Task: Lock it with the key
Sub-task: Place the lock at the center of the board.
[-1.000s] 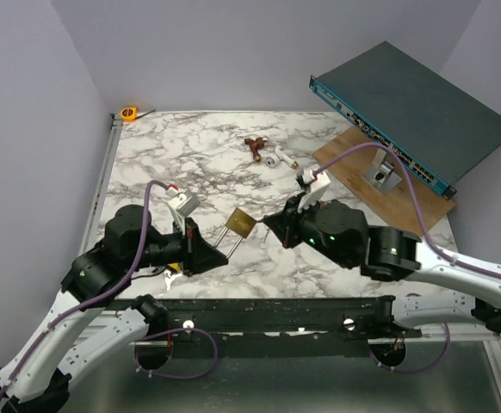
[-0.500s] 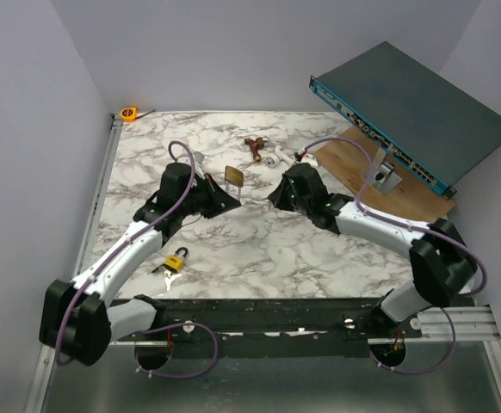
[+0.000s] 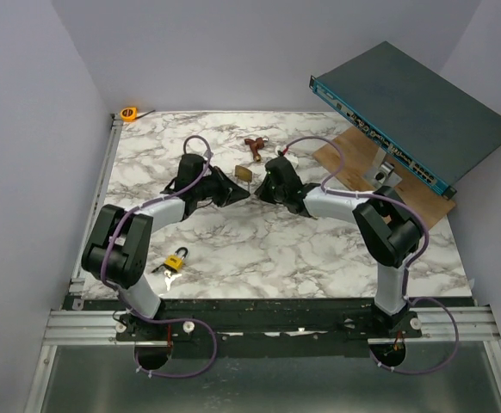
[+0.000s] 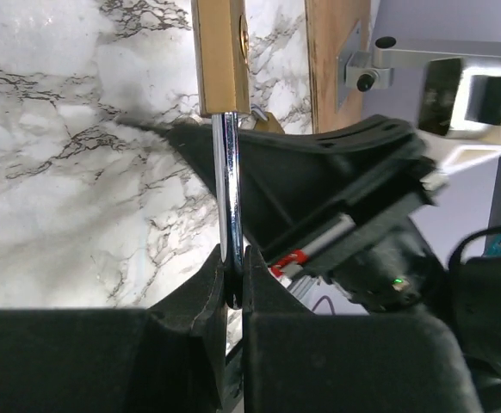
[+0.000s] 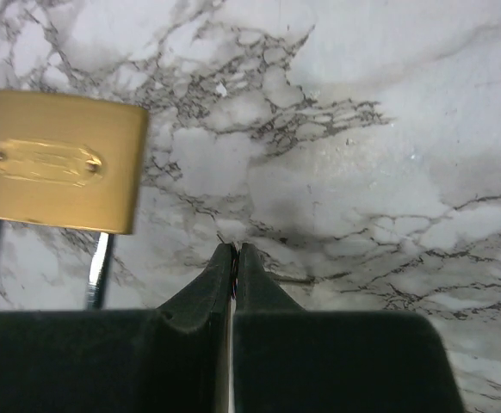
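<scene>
Risk: brass padlock [image 3: 243, 174] swivelling on the shackle clamped in left gripper [image 4: 233, 258], while right gripper [image 5: 234, 252], jaws pressed together on the thin key, is close to the padlock.

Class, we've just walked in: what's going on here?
The left gripper is shut on the shackle of a brass padlock, holding it out over the table. The right gripper is shut beside it, with the thin key in its fingertips. Other keys lie untouched by a small yellow padlock near the front edge.
</scene>
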Motion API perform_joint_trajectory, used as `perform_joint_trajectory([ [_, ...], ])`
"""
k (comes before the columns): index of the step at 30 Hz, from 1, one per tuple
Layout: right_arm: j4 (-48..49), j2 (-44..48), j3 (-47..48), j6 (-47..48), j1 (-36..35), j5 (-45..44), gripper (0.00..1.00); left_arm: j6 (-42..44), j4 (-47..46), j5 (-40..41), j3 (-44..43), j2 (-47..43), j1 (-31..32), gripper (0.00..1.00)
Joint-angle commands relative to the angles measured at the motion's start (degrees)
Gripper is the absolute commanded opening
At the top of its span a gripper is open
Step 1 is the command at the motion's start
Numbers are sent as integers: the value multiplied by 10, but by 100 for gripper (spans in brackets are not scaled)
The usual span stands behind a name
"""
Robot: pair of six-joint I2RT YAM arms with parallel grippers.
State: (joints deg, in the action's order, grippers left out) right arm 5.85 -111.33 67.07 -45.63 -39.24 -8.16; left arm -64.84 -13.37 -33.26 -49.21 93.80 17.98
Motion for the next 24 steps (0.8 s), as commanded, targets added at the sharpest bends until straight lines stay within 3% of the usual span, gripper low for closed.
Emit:
perform_joint_trajectory([
  [1,-30,17,25,-7,3,-70,1,-17,-90,-49,-37,32,-5,0],
  [9,-45,18,43,23,3,-50,1,-23,-42,-49,-77,110,-6,1],
  [14,-76,-6,84,35,2,-33,1,-12,10,-22,-79,116,-6,43],
  [20,-87,-27,121,41,-1,-2,1,24,87,10,-90,101,-7,57],
  [24,-121,-45,145,42,-11,-34,1,56,152,50,-81,61,-7,63],
])
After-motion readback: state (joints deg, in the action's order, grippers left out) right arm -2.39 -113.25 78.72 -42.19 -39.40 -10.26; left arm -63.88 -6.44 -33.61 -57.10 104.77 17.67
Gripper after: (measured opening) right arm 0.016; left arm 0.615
